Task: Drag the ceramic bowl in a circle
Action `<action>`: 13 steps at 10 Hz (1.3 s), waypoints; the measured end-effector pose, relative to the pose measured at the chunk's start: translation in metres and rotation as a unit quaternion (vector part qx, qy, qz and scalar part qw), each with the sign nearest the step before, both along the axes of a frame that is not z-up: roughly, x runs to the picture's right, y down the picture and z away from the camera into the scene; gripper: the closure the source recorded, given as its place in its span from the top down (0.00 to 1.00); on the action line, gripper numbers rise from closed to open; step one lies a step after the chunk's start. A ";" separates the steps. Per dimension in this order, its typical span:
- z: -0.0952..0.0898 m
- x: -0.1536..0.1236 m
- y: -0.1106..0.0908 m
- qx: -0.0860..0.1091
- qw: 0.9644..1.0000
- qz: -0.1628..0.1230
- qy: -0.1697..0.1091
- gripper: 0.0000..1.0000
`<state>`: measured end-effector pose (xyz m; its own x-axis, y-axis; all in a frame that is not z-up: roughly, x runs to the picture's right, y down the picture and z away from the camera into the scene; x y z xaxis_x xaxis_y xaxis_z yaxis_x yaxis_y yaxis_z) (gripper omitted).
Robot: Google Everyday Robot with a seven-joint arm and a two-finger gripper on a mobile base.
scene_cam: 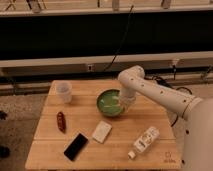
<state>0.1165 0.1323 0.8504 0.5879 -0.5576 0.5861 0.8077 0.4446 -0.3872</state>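
The ceramic bowl (109,104) is round and glossy green with a paler green inside. It sits on the wooden table (150,117), a little behind the middle. My white arm reaches in from the right and bends down over the bowl. The gripper (123,102) is at the bowl's right rim, reaching into it and partly hidden by the wrist.
A translucent plastic cup (64,92) stands at the back left. A reddish-brown sausage-like item (61,121) lies at the left. A black phone (75,146) and a white packet (102,132) lie in front of the bowl. A white bottle (144,142) lies front right.
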 end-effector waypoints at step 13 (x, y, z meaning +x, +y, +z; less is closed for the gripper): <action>0.010 -0.010 -0.033 -0.004 0.998 -0.066 -0.012 0.00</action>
<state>0.1063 0.0990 0.8605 0.4959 -0.6245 0.6034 0.8678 0.3316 -0.3701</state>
